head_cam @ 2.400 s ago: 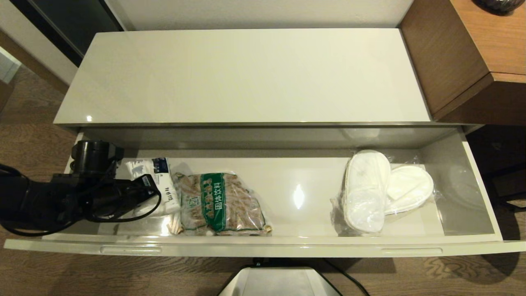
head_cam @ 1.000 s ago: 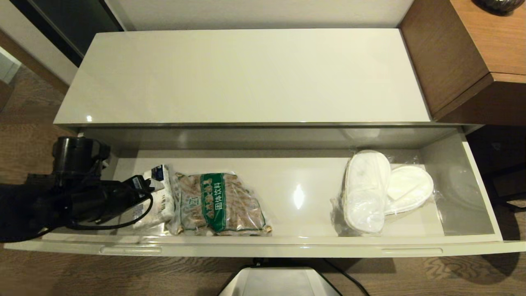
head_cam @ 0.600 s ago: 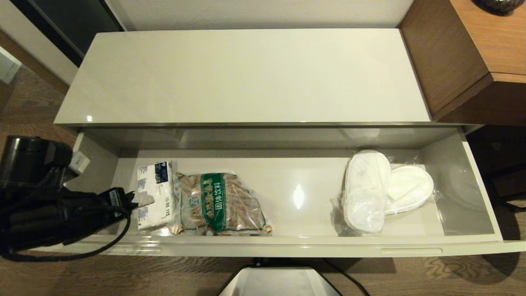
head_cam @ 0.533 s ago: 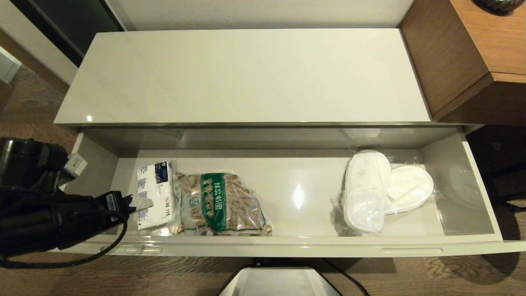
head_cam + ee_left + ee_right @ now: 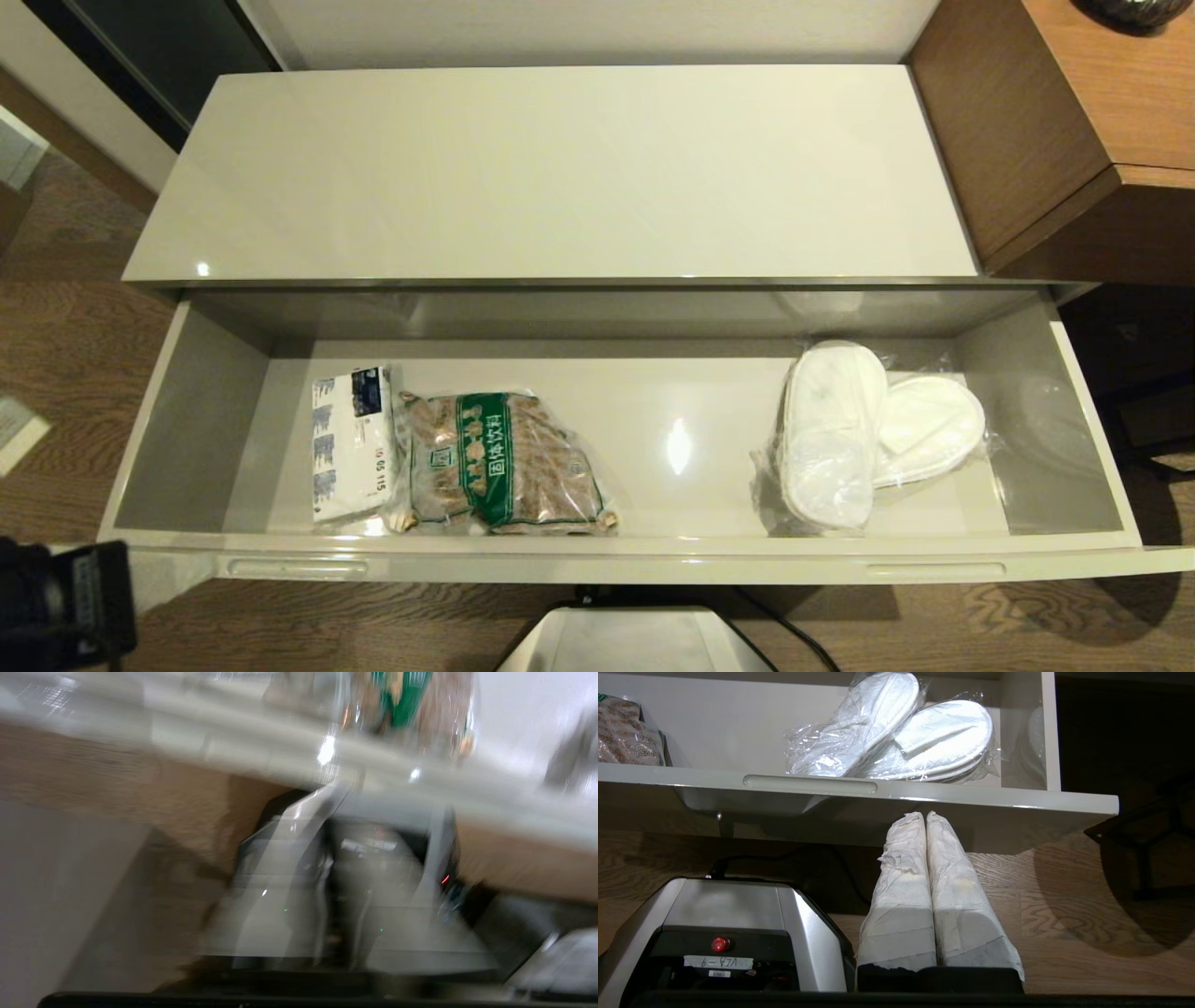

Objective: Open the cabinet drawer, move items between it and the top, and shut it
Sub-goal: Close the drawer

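Note:
The cabinet drawer (image 5: 597, 560) stands pulled out below the top (image 5: 560, 168), which is bare. In the drawer's left part a white tissue pack (image 5: 350, 443) lies flat, touching a brown packet with a green band (image 5: 504, 462). Film-wrapped white slippers (image 5: 868, 429) lie in the right part, and show in the right wrist view too as slippers (image 5: 896, 737). My left arm (image 5: 56, 607) is low at the front left, outside the drawer and holding nothing that shows. My right gripper (image 5: 926, 816) is shut and empty, just under the drawer's front edge (image 5: 971, 800).
A brown wooden desk (image 5: 1074, 121) adjoins the cabinet on the right. The robot's grey base (image 5: 635, 644) sits on the wooden floor in front of the drawer. A dark frame (image 5: 1148, 858) stands on the floor to the right.
My left arm has pulled back out of the drawer to the front left and now barely shows. The tissue pack is left lying flat beside the brown packet.

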You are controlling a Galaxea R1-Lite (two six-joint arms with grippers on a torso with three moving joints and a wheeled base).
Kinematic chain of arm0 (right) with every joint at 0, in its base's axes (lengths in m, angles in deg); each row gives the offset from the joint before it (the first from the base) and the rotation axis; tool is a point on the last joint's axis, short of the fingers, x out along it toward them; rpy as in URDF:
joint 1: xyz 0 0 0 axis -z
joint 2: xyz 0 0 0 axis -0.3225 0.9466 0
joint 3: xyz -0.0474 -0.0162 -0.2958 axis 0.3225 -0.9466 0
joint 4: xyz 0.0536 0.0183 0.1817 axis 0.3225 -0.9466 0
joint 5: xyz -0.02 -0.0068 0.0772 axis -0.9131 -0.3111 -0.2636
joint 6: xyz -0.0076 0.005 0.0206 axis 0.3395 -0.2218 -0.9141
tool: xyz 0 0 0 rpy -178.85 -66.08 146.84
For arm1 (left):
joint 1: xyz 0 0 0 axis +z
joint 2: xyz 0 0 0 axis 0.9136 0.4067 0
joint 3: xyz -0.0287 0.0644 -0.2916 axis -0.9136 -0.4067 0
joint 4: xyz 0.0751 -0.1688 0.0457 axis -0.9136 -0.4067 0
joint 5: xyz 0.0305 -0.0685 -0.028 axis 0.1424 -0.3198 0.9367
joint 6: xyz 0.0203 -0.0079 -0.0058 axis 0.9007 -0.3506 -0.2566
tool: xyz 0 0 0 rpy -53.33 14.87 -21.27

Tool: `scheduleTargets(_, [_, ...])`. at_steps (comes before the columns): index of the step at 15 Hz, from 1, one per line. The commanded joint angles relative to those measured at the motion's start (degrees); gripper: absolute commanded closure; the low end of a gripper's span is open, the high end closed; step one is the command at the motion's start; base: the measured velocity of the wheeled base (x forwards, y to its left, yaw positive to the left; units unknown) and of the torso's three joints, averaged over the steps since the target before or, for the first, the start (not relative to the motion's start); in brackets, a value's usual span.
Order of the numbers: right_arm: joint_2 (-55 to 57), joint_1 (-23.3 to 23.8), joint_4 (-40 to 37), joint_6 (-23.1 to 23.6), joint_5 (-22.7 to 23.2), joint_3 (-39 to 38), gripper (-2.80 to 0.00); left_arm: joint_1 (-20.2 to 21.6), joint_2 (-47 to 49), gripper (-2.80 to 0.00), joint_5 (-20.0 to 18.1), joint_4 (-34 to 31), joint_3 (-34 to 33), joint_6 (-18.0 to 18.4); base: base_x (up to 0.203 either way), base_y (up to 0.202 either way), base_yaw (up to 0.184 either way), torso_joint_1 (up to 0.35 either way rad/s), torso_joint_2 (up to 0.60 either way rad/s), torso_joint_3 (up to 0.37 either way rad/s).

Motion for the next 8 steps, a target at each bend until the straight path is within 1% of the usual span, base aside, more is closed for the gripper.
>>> scheduleTargets(1, [-0.89, -0.04, 0.04, -0.14, -0.01, -0.18, 0.00, -0.27, -13.30, 0.00, -0.07, -8.22, 0.00, 2.63, 0.000, 0.000, 0.000, 0.000, 0.00, 0.000])
scheduleTargets(4, [-0.89, -0.04, -0.04, -0.14, -0.01, -0.18, 0.00, -0.16, -21.86, 0.00, -0.33, -16.19, 1.52, 5.32, 0.000, 0.000, 0.000, 0.000, 0.00, 0.000])
scheduleTargets(5, [-0.89, 0.04, -0.12, -0.58, -0.08, -0.18, 0.00, -0.08, -22.75, 0.00, -0.25, -18.05, 2.40, 5.72, 0.000, 0.000, 0.000, 0.000, 0.00, 0.000])
scheduleTargets(6, [-0.89, 0.05, -0.22, -0.67, -0.09, -0.18, 0.00, -0.03, -25.03, 0.00, -0.18, -21.22, 3.83, 5.84, 0.000, 0.000, 0.000, 0.000, 0.00, 0.000])
scheduleTargets(7, [-0.89, 0.05, -0.22, -0.67, -0.09, -0.18, 0.00, 0.05, -27.68, 0.00, -0.22, -26.72, 5.65, 5.90, 0.000, 0.000, 0.000, 0.000, 0.00, 0.000])
scheduleTargets(8, [-0.89, -0.04, -0.13, -0.23, -0.01, -0.18, 0.00, 0.24, -30.18, 0.00, -0.29, -30.75, 6.91, 5.93, 0.000, 0.000, 0.000, 0.000, 0.00, 0.000])
